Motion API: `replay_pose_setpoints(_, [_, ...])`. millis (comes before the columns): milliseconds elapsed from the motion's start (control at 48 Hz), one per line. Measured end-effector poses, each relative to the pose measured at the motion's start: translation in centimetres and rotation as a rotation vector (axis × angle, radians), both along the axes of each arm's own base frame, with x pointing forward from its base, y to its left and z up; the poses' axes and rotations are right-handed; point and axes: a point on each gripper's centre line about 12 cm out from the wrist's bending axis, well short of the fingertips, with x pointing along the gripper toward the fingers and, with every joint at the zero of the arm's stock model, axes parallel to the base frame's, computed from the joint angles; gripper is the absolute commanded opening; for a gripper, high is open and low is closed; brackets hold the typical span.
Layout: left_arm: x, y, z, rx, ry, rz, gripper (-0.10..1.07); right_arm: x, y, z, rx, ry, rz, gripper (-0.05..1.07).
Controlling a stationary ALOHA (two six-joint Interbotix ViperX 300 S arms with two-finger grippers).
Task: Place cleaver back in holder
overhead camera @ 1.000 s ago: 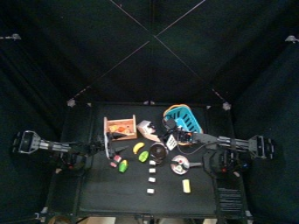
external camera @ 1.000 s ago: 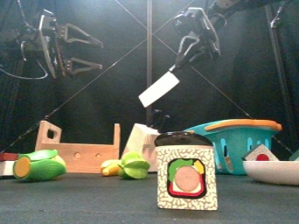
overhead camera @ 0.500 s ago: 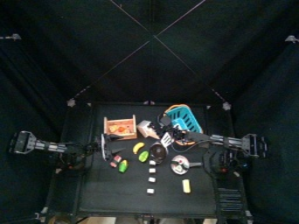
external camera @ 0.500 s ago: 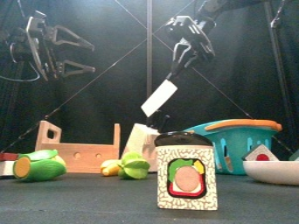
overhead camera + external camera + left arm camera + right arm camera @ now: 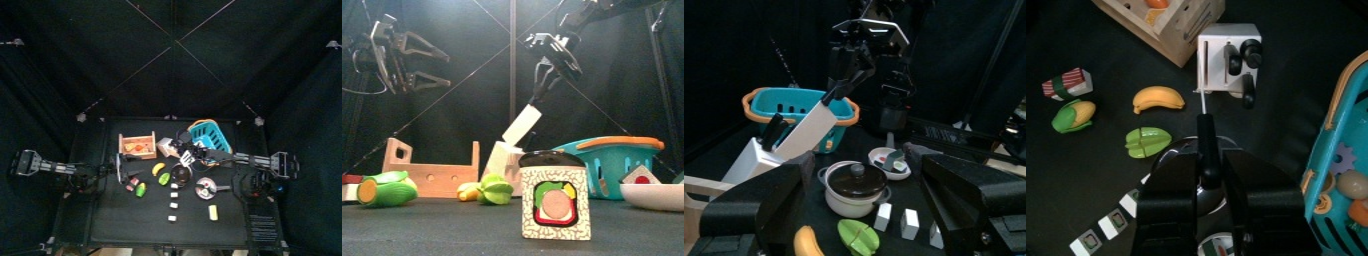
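The cleaver (image 5: 521,124), with a white blade and a dark handle, hangs slanted in the air with my right gripper (image 5: 552,58) shut on its handle. Its blade tip is just above the holder (image 5: 504,160), a pale-topped block behind the patterned toy sushi block. In the right wrist view the cleaver (image 5: 1204,135) shows edge-on, pointing at the holder (image 5: 1227,45), whose slots carry black knife handles. The left wrist view shows the cleaver (image 5: 810,131) beside the holder (image 5: 756,162). My left gripper (image 5: 412,60) hangs open and empty, high at the left.
A wooden crate (image 5: 433,170) stands left of the holder and a blue basket (image 5: 616,162) right of it. A patterned toy sushi block, a white bowl (image 5: 656,195), a green toy vegetable (image 5: 389,188) and a banana (image 5: 1157,98) lie at the front. A lidded pot (image 5: 858,185) sits near the middle.
My right gripper has carried the cleaver down and to the left, bringing the blade tip close above the holder. The left arm has barely shifted.
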Motion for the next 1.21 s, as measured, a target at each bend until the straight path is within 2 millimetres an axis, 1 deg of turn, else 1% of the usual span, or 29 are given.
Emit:
replay_pose_setpoints(375, [-0.1,0.0,-0.2,0.0,0.006,0.0,1.03,0.1,-0.4,0.0,-0.013,0.003,-0.005,0.49])
replay_pose_setpoints(750, [-0.1,0.0,-0.2,0.0,0.006,0.0,1.03,0.5,-0.5,-1.0,-0.007,0.03,-0.006,0.49])
replay_pose_setpoints(1062, [-0.1,0.0,-0.3,0.0,0.009,0.0,1.03,1.8,-0.9,-1.1,-0.008,0.033,-0.007,0.49])
replay_pose_setpoints(1208, [-0.1,0.0,-0.2,-0.002,0.006,0.001,1.03,2.4,-1.1,-1.7,-0.011,0.054,-0.007,0.5])
